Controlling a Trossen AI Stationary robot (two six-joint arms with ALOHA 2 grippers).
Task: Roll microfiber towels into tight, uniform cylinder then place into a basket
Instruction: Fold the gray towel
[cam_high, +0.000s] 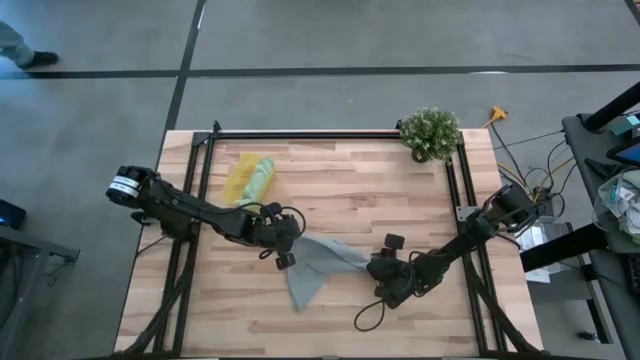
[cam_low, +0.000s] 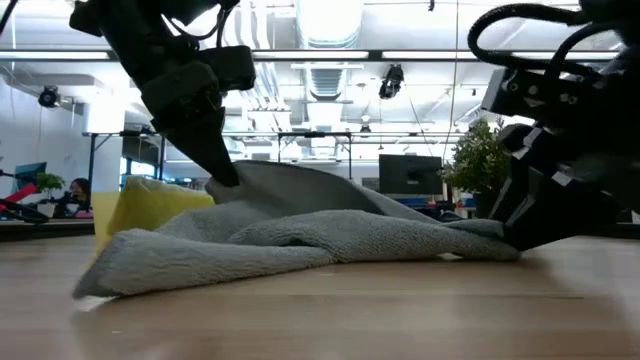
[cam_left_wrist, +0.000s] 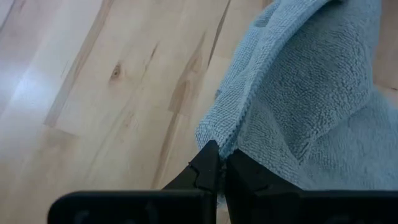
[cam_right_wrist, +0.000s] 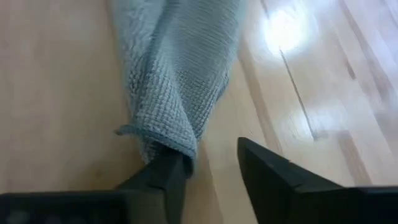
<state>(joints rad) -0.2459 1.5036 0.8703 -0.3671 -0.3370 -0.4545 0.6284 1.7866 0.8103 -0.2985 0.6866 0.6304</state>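
Diagonally, grey-blue towel (cam_high: 318, 265) stretched between left end effector (cam_high: 283, 243) and right end effector (cam_high: 378, 268)

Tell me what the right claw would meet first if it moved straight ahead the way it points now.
Probably the grey towel: the right claw stands open, the towel's bunched end just ahead, against one finger. Beyond it lies bare table.

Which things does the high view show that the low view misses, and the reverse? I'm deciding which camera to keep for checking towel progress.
Only the high view shows the light green towel lying in the basket and the whole table. Only the low view shows the left gripper lifting an edge of the grey-blue towel off the wood, and a person far behind. Both show that towel crumpled, unrolled, the right gripper at its other end, and the potted plant.
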